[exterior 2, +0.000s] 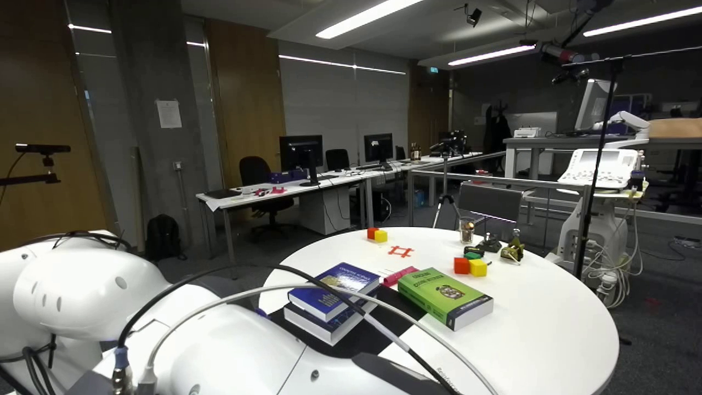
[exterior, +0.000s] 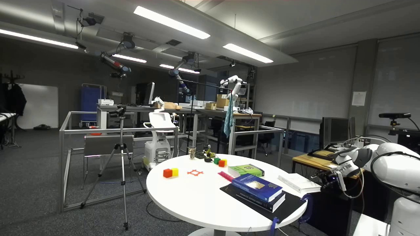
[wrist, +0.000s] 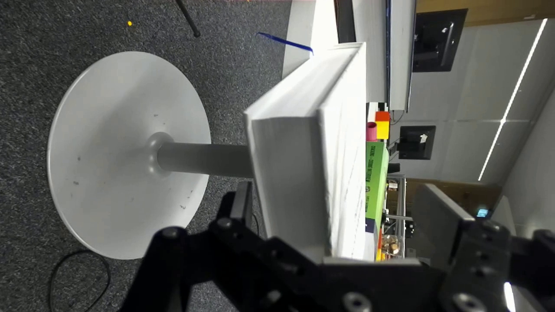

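A thick white book lies flat at the table's edge nearest the arm; its end juts past the edge. In an exterior view the arm hides most of this white book. My gripper is sideways at that end, and in the wrist view the gripper stands wide open. The white book appears between the fingers, with a narrow gap to the lower finger and a wide one to the upper finger. How deep it sits between them I cannot tell. No grip shows.
On the round white table, a blue book tops a darker one on a black mat. A green book, pink roll, coloured cubes and glass stand farther off. Blue clamps grip the rim.
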`<state>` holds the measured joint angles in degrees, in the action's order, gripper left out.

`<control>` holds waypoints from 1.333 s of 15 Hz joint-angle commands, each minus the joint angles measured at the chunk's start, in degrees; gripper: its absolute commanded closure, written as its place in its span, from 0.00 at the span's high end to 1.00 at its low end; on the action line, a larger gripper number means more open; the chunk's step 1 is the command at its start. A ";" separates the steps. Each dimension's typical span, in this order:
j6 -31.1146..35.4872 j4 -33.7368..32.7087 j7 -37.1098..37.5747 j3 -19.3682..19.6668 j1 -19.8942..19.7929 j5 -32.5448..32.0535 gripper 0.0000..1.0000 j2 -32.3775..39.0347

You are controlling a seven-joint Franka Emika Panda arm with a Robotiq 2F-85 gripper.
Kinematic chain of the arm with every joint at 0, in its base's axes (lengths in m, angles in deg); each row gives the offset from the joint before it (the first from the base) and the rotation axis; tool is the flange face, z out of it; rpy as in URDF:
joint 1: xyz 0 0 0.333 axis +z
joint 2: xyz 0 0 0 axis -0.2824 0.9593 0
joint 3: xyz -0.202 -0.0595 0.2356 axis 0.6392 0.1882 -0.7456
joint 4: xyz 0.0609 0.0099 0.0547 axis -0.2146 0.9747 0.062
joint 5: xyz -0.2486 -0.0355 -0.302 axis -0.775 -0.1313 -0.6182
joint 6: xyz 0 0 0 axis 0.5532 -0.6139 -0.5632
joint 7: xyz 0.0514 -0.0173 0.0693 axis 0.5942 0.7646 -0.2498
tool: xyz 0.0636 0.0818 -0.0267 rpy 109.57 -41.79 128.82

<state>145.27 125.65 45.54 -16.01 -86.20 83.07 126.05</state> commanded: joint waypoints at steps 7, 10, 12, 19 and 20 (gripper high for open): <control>-0.21 1.43 -3.49 -0.60 -0.06 1.03 1.00 0.72; 0.09 1.84 -4.12 -0.52 0.02 1.12 1.00 0.73; 0.53 2.07 -4.58 -0.51 0.08 1.23 1.00 0.73; -1.92 2.36 -4.77 -1.05 -0.96 2.59 1.00 0.73; -2.81 2.19 -5.02 -1.14 -1.36 2.86 1.00 0.73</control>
<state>145.15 127.51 41.73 -16.10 -86.09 84.27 126.78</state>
